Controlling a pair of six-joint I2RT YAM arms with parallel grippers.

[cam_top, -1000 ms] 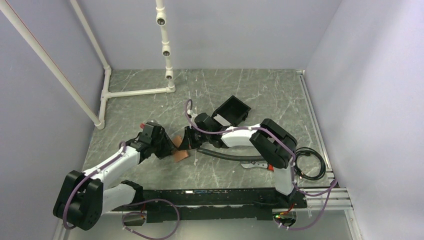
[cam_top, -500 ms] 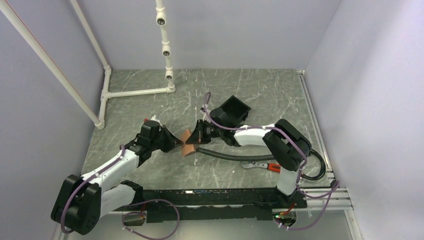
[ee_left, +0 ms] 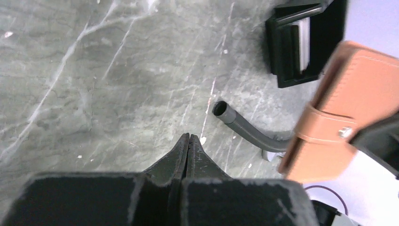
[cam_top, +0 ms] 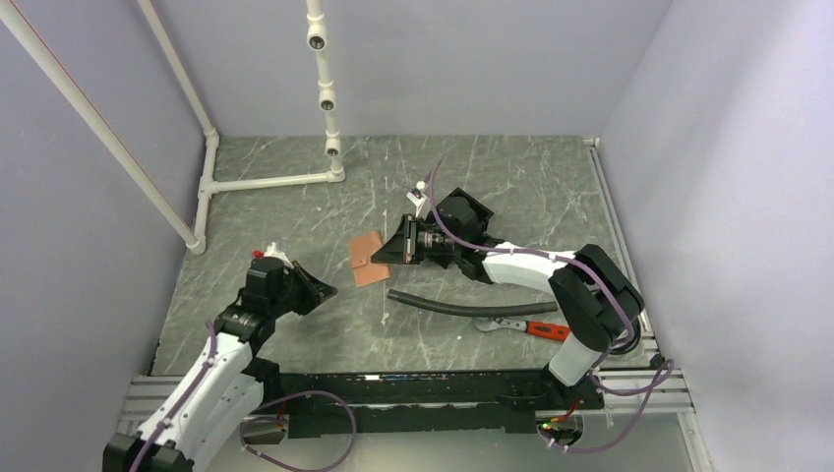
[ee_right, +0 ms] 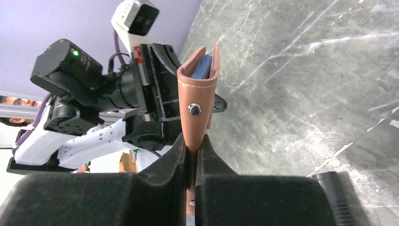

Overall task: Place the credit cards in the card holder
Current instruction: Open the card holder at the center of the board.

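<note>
The tan leather card holder [cam_top: 369, 260] hangs folded in my right gripper [cam_top: 396, 250], above the table's middle. In the right wrist view the gripper [ee_right: 192, 147] is shut on its lower edge, and the holder [ee_right: 197, 101] stands upright with a snap stud facing the camera. The edge of a blue credit card [ee_right: 203, 67] shows between its two leaves. My left gripper [cam_top: 321, 288] is shut and empty, low over the table to the near left of the holder. In the left wrist view its jaws [ee_left: 188, 137] are pressed together, and the holder [ee_left: 346, 110] shows at the right.
A black plastic box [cam_top: 462, 216] stands behind the right gripper and shows in the left wrist view [ee_left: 301, 44]. A black hose [cam_top: 462, 307] and a red-handled tool [cam_top: 526, 326] lie near the right arm. A white pipe frame [cam_top: 266, 182] stands at the back left.
The left gripper has risen a little and shut. The right gripper has carried the holder up and toward the back.
</note>
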